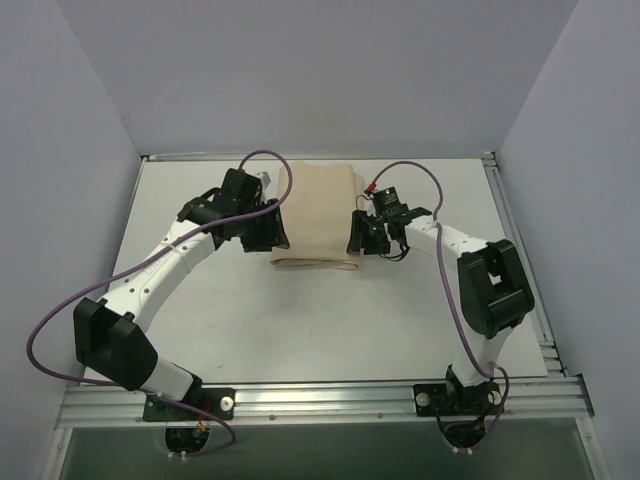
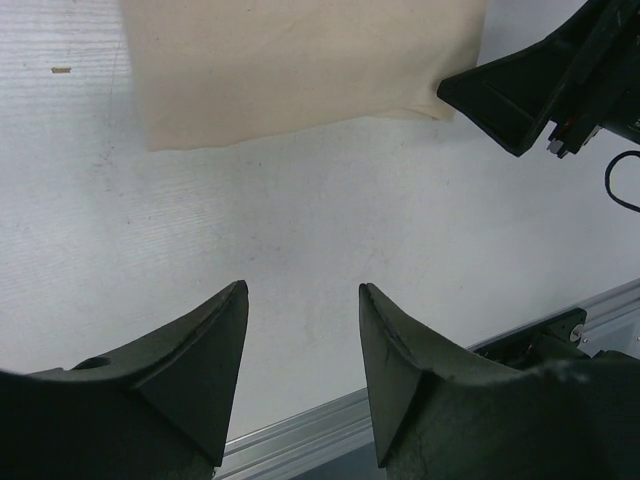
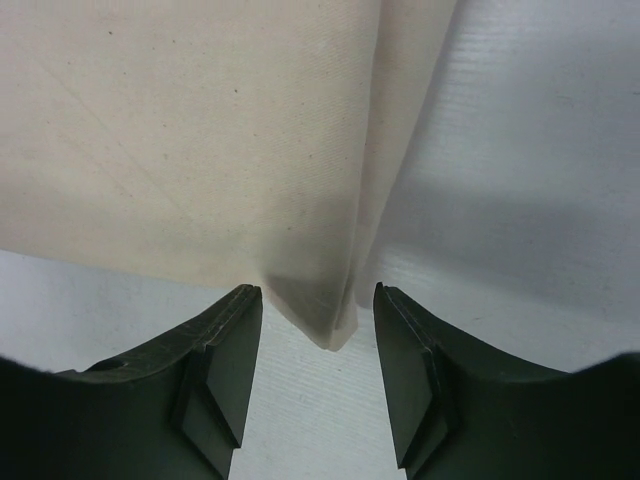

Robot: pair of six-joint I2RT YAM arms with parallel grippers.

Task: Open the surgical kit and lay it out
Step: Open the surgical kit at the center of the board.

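Observation:
The surgical kit is a folded beige cloth wrap point(image 1: 318, 213) lying shut at the middle back of the white table. The steel tray and the instruments are hidden. My left gripper point(image 1: 278, 240) is open at the wrap's near left corner; in the left wrist view the wrap point(image 2: 300, 65) lies beyond the open fingers point(image 2: 300, 300), apart from them. My right gripper point(image 1: 356, 242) is open at the near right corner. In the right wrist view a folded corner of the wrap point(image 3: 325, 320) hangs between the open fingertips point(image 3: 318, 298), not pinched.
The white table point(image 1: 300, 320) is ringed by an aluminium rail point(image 1: 320, 395) at the near edge and grey walls at the sides and back. Purple cables loop off both arms. The right gripper shows in the left wrist view point(image 2: 540, 85).

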